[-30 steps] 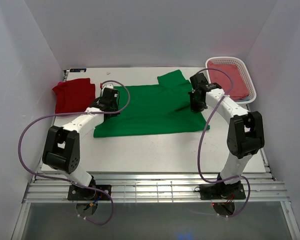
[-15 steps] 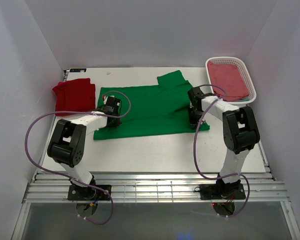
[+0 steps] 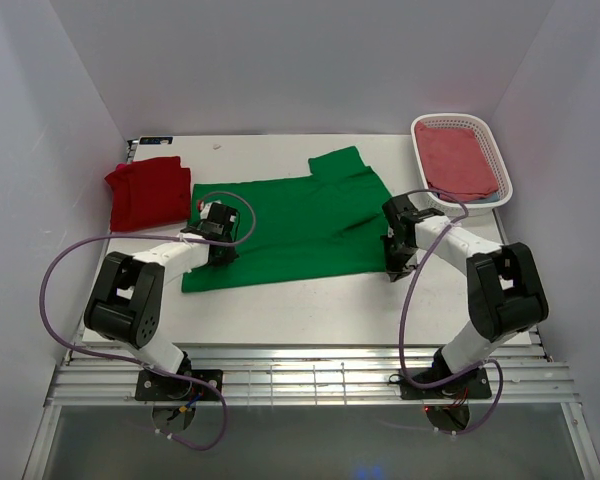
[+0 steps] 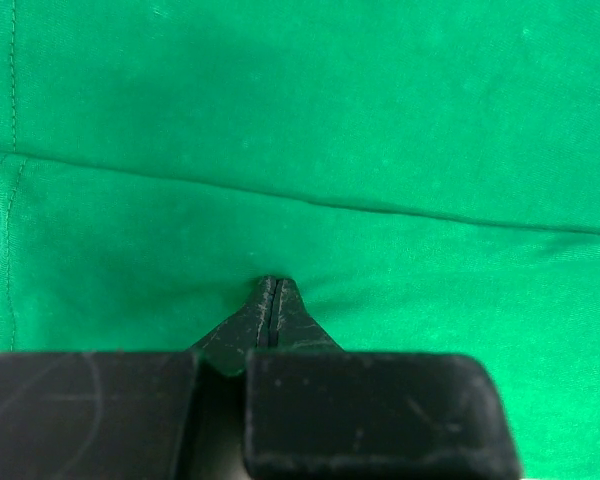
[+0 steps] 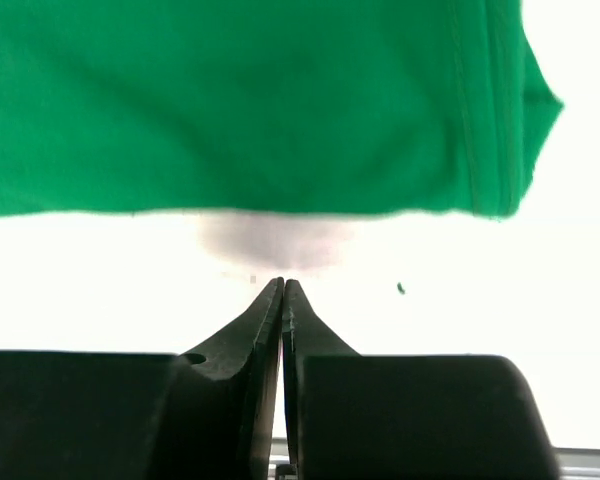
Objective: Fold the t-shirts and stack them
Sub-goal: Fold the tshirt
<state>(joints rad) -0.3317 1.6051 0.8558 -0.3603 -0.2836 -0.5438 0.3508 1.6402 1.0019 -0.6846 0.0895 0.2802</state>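
Observation:
The bright green t-shirt (image 3: 300, 225) lies spread flat in the middle of the table, one sleeve towards the back. The deep red t-shirt (image 3: 148, 190) lies folded at the back left. My left gripper (image 3: 218, 250) is shut, its tips (image 4: 274, 284) pressed onto the green t-shirt (image 4: 300, 120) near its left side; the cloth puckers slightly round them. My right gripper (image 3: 395, 266) is shut and empty (image 5: 283, 283) over bare table, just off the near right corner of the green t-shirt (image 5: 250, 100).
A white basket (image 3: 500, 170) holding a pinkish-red cloth (image 3: 458, 158) stands at the back right. White walls close in the table on three sides. The table's near edge (image 3: 310, 345) runs in front of both arm bases.
Both grippers drew back towards the near edge. The green shirt slid nearer and turned a little to the left. My right gripper came off the shirt's corner onto the table.

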